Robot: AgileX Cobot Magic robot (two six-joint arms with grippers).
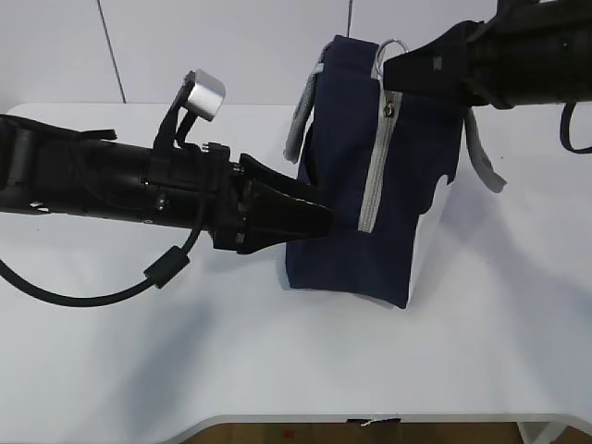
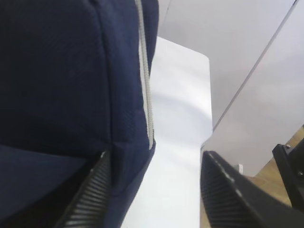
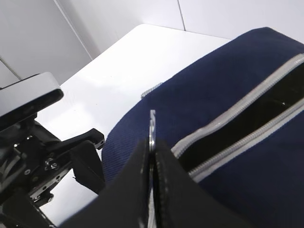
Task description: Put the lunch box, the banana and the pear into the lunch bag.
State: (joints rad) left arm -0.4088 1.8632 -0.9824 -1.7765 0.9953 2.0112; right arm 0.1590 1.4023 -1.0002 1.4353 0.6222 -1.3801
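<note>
The navy lunch bag [image 1: 370,176] hangs above the white table, its grey zipper [image 1: 377,162] running down the near face. My right gripper [image 1: 396,69] is shut on the zipper's ring pull [image 1: 393,46] at the bag's top. In the right wrist view the ring [image 3: 152,126] sticks out of the closed jaws [image 3: 153,147], and the zipper [image 3: 237,128] gapes partly open. My left gripper [image 1: 319,219] is open at the bag's lower left side. In the left wrist view [image 2: 154,190] the bag's corner [image 2: 123,180] lies between its fingers. The lunch box, banana and pear are out of view.
The white table [image 1: 277,361] spreads below the bag, its front edge near the bottom of the exterior view. Grey webbing handles [image 1: 298,129] hang at the bag's left and right sides. The left arm [image 1: 111,180] stretches across the table's left half.
</note>
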